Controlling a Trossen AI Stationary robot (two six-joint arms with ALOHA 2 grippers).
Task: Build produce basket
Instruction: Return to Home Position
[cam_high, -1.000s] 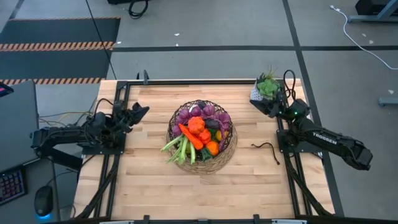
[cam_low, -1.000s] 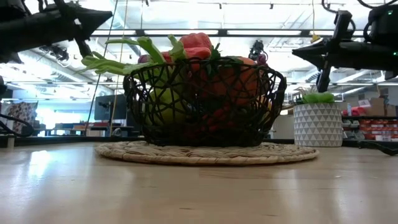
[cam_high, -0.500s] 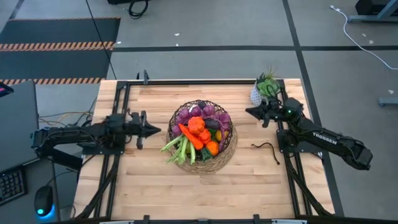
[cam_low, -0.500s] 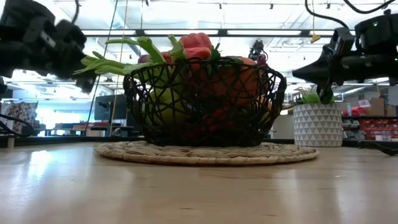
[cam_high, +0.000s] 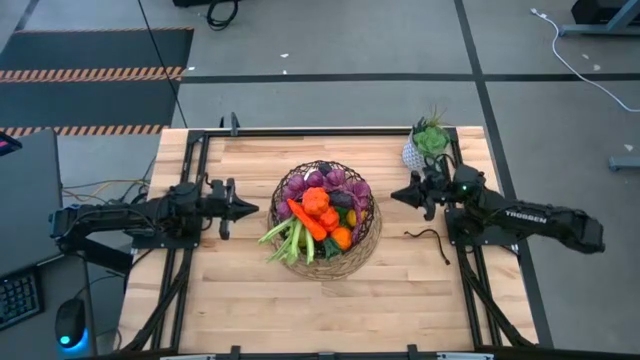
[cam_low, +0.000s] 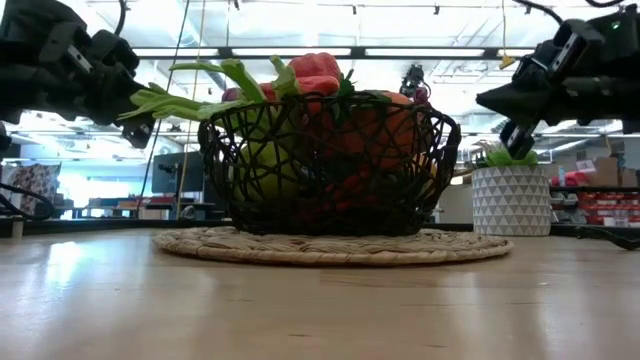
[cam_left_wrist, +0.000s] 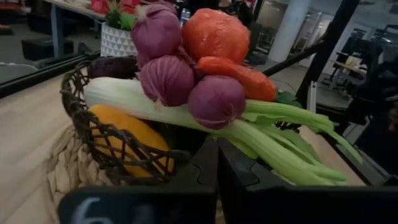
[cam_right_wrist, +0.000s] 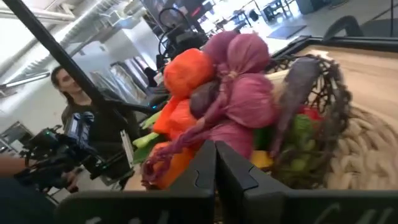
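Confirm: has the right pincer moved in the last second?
Yes. In the high view the right pincer has swung away from the white plant pot, toward the table's front edge, and now points at the basket.

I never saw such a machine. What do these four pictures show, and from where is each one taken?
This is a robot: two dark arms at a wooden table. One picture looks straight down, one level across the table, two come from cameras on the wrists. In the middle stands the basket, full of toy produce. A plant in a white pot and a dark cable are near the right arm. The left gripper and the right gripper hover beside the basket, both shut, holding nothing.
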